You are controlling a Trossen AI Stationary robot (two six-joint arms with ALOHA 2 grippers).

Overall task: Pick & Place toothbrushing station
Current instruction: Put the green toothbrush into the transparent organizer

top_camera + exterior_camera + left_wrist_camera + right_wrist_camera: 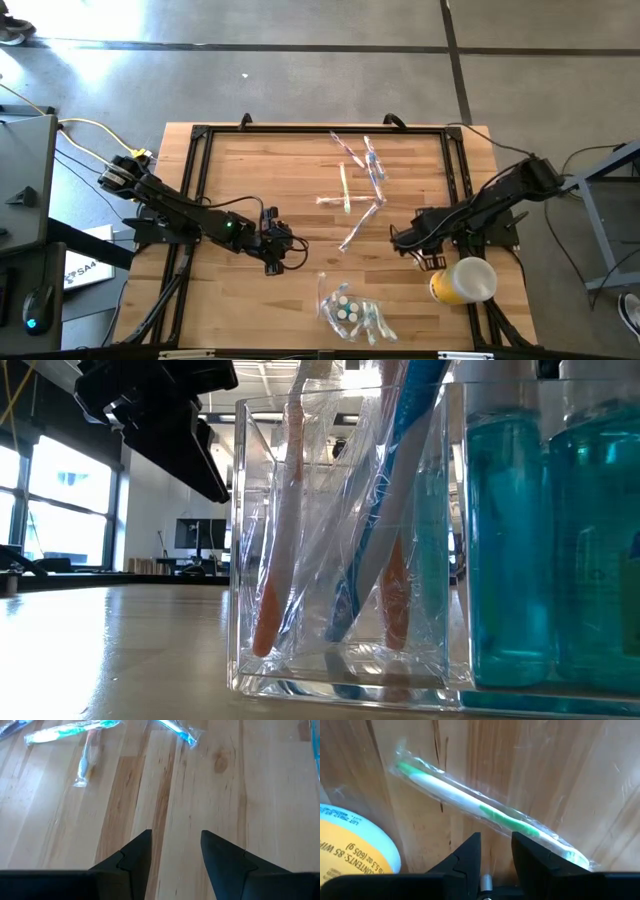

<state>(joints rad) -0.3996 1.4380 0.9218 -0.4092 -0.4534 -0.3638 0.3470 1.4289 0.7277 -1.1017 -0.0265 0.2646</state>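
Several wrapped toothbrushes (352,180) lie scattered flat on the far middle of the wooden table. One green-and-white toothbrush (480,807) in clear wrap lies just beyond the fingertips of my right gripper (496,845), which points steeply down with a narrow gap and nothing between its fingers; it stands at centre right (402,240). A clear holder (350,312) near the front edge has wrapped toothbrushes (290,530) standing in it. My left gripper (275,252) hangs open over bare wood (176,840), left of centre.
A yellow wipes canister (463,282) stands upright close to my right gripper, also in the right wrist view (350,840). Blue mouthwash bottles (550,550) stand beside the holder's toothbrushes. A black frame (200,140) borders the table. Bare wood lies between the arms.
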